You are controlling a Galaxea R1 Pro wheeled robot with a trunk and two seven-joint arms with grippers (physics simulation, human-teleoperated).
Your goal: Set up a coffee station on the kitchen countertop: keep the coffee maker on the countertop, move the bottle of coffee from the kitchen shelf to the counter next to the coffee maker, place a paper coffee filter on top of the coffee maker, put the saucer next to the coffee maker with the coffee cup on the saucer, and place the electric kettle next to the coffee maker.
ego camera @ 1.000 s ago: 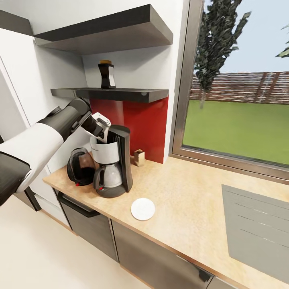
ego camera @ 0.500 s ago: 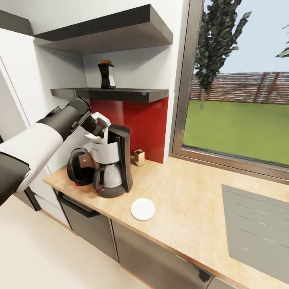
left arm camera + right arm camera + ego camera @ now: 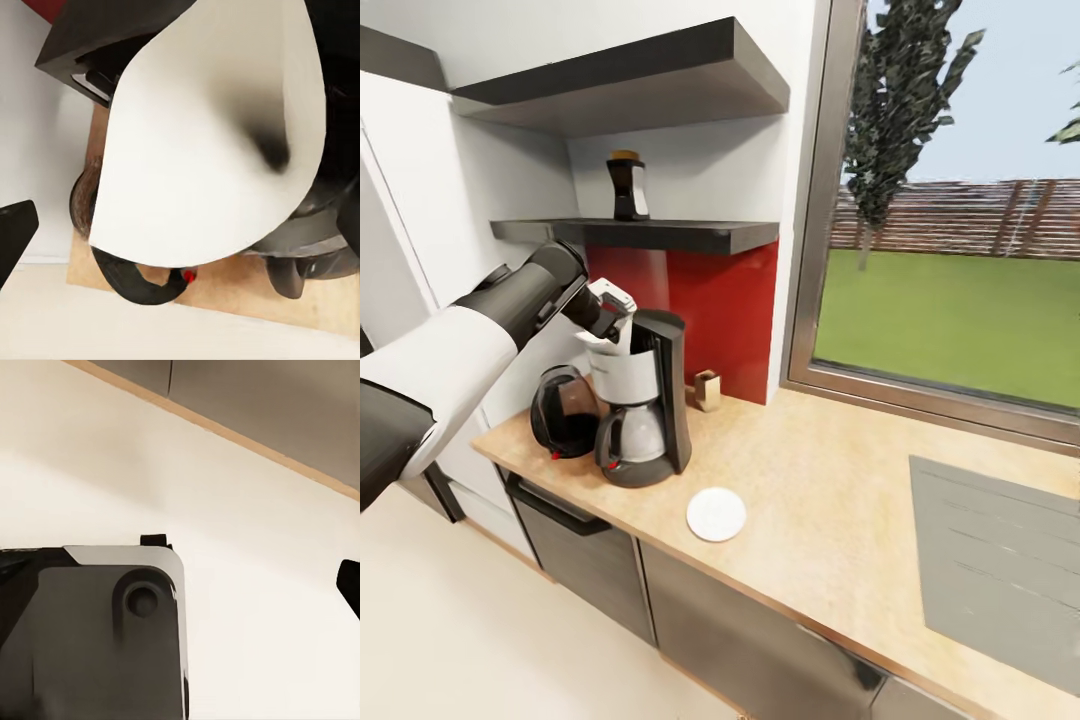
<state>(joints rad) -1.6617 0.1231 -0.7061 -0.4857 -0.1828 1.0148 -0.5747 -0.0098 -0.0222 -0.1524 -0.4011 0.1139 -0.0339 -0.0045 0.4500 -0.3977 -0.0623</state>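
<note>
Left gripper [image 3: 618, 322] at top of coffee maker [image 3: 645, 400], open around white paper filter [image 3: 210, 135] resting on maker's top. Kettle [image 3: 563, 412] touching maker's left side on counter [image 3: 830, 500]. Saucer [image 3: 716, 514] near, front right of maker. Coffee bottle [image 3: 627, 186] upright on lower shelf [image 3: 660, 234]. Right gripper: state cannot be told; floor [image 3: 247, 510] under its camera.

The tan countertop [image 3: 840, 480] runs from the middle left to the lower right of the frame, carrying the coffee maker [image 3: 645, 400] and, touching its left side, the dark electric kettle [image 3: 563, 412]. A white saucer [image 3: 716, 514] lies near the front edge and a small wooden holder [image 3: 706, 391] stands by the red backsplash. At upper left, the dark kitchen shelf [image 3: 660, 235] holds the bottle of coffee [image 3: 628, 187].
</note>
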